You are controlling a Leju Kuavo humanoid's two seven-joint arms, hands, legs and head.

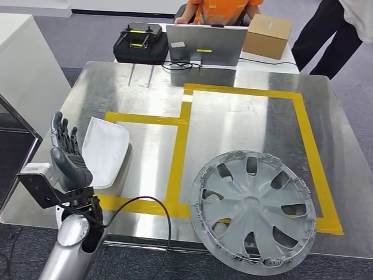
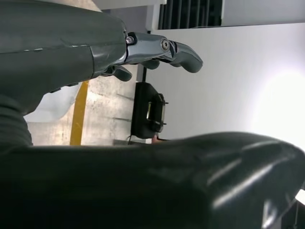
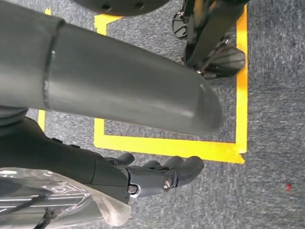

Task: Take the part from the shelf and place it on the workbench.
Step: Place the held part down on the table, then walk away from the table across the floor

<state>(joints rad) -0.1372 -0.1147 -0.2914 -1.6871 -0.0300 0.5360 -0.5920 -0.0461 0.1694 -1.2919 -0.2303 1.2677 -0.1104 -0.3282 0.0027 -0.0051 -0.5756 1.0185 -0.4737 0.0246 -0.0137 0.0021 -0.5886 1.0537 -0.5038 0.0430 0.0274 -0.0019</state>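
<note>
The left hand (image 1: 69, 157) is hanging just over the workbench (image 1: 145, 87) near its front left corner. Its fingers (image 1: 66, 137) are pointing up and spread apart, and it is holding nothing. Right beside the hand, a white curved part (image 1: 105, 151) is lying on the workbench, inside a box of yellow tape (image 1: 178, 151). I cannot tell if the hand is touching the part.

A big grey wheel cover (image 1: 253, 210) is lying flat near the front edge of the workbench, a bit to the right, and its rim is sticking out past that edge.

The right hand (image 3: 154, 174) is hanging low over grey carpet (image 3: 273, 119) with yellow floor lines (image 3: 165, 145) on it. Its fingers are lying out nearly straight and close together, and they are holding nothing.

At the far edge a black case (image 1: 140, 44), a grey laptop (image 1: 207, 45) and a brown box (image 1: 267, 35) are sitting. A person in orange (image 1: 222, 10) is sitting behind them.
</note>
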